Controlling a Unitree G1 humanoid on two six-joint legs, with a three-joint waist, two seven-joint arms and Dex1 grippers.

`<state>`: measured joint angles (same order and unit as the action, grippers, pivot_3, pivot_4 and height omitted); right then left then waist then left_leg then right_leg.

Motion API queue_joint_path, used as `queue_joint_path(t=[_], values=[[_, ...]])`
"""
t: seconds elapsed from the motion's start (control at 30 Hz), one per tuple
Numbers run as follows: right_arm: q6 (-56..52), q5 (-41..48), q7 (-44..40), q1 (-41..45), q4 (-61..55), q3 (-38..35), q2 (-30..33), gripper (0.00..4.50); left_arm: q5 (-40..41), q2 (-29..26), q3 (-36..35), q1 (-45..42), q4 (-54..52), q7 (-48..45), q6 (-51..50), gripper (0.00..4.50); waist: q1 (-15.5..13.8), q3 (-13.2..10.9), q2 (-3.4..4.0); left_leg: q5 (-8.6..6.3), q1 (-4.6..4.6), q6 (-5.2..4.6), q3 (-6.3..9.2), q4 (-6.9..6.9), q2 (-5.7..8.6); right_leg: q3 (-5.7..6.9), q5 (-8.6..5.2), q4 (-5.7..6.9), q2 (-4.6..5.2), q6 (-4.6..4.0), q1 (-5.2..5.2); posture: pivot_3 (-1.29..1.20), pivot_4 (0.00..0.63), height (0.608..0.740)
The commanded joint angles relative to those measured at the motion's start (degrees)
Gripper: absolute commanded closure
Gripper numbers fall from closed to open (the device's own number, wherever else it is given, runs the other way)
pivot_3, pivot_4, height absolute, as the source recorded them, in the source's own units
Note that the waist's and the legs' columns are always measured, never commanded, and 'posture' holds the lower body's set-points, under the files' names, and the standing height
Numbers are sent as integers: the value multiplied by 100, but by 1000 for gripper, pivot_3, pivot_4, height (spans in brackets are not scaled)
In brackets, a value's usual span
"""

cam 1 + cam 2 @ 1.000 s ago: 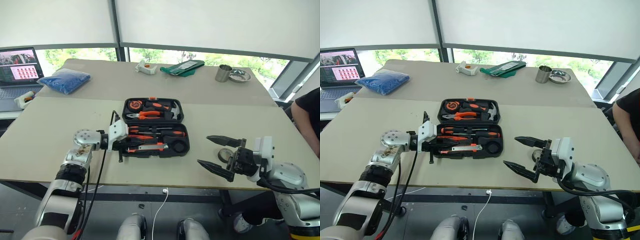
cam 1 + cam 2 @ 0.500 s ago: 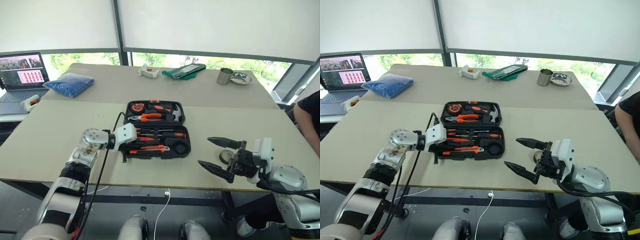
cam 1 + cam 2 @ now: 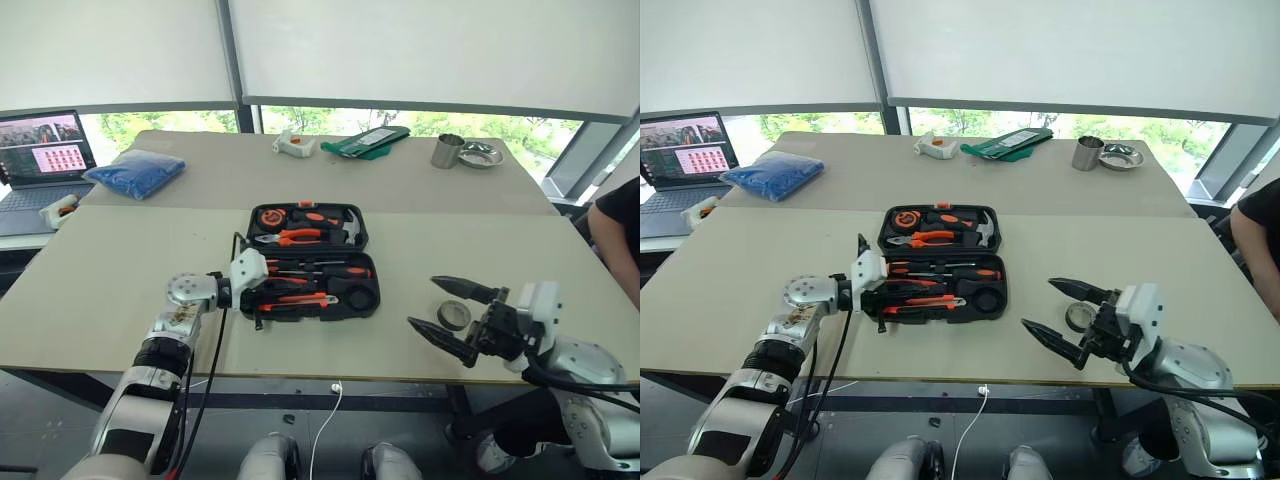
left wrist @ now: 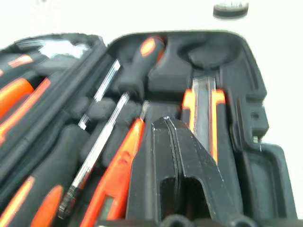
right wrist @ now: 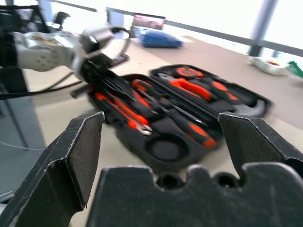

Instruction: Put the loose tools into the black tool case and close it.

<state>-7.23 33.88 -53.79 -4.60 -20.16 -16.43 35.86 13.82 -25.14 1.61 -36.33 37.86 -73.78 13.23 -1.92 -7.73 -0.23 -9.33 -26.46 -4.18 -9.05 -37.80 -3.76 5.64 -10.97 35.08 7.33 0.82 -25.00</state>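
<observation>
The left gripper [image 4: 182, 142] hangs with its fingers all but pressed together and nothing between them, inside the near-left corner of the open black tool case [image 3: 310, 262], just above the utility knife [image 4: 204, 113] and beside the all-orange screwdriver [image 4: 118, 177]. The two black-and-orange screwdrivers [image 4: 128, 78] lie in slots beyond it. The right gripper [image 3: 448, 312] stands well apart, spread wide and empty, the tape roll [image 3: 453, 315] on the table between its fingers.
</observation>
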Motion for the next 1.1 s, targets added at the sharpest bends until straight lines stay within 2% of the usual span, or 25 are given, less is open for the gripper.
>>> queue_joint_path(t=[0.03,0.2,0.27,0.3,0.33,0.5,0.6,0.67,0.83,1.0,1.1], values=[[318,-3,34,-457,-9,-808,87,0,979,-418,-619,204,-962,-482,-631,3131,0,-6,-9,0,-1,0,0,0,-2,0,-1,0,0,-1,-1,0,150,740],[671,-98,4,-1345,85,-1466,-103,0,1524,-1099,-1071,1058,-2136,-532,-1512,1203,7,-8,-8,-1,3,1,1,0,-2,-2,-1,-5,2,1,-5,0,150,740],[872,-188,71,-1682,154,-1640,-266,0,1605,-1388,-1269,1559,-2404,-570,-1664,667,19,-8,-7,-2,9,3,2,3,-3,-3,-2,-7,5,2,-2,0,150,740],[964,-236,102,-1791,178,-1684,-339,0,1614,-1488,-1338,1754,-2488,-576,-1688,148,33,-9,-5,-3,9,4,2,5,-4,-4,-2,-7,6,2,-4,0,150,740],[1071,-299,128,-1902,237,-1721,-424,0,1639,-1585,-1422,1938,-2529,-575,-1728,39,46,-10,-4,-4,10,5,2,9,-6,-5,-3,-8,7,1,-4,0,150,740],[1413,-433,306,-2244,562,-1846,-784,0,1681,-1794,-1841,2557,-2376,-519,-1648,39,59,-13,1,-5,4,8,4,43,-13,-13,-3,-29,10,1,-15,0,150,740],[1371,-459,342,-2283,530,-1789,-736,0,1694,-1824,-1903,2890,-2592,-558,-1669,39,85,-13,18,-5,-2,9,-10,136,-12,-22,-3,-95,3,1,-24,0,150,740],[1248,-438,414,-2209,450,-1740,-633,0,1733,-1794,-1909,2962,-2729,-535,-1707,39,106,-13,18,-4,3,10,-27,156,-10,-34,-3,-94,7,1,-30,0,150,740],[-491,-472,775,-1118,-62,-1021,595,0,1987,-1477,-1614,2825,-3519,-387,-1922,39,145,-13,21,-1,5,15,-42,157,-5,-45,-2,-95,16,0,-60,0,150,740],[-2142,-594,506,126,73,140,1774,0,2131,-1211,-1226,2663,-4125,-241,-2264,39,144,-15,15,10,24,31,-40,141,1,-34,3,-88,13,-8,-55,0,150,740],[-2384,-1114,287,757,453,987,2164,0,2048,-1118,-965,2624,-4315,-263,-2250,39,107,-15,14,10,24,31,-34,121,5,-25,5,-80,10,-12,-44,0,150,740]])
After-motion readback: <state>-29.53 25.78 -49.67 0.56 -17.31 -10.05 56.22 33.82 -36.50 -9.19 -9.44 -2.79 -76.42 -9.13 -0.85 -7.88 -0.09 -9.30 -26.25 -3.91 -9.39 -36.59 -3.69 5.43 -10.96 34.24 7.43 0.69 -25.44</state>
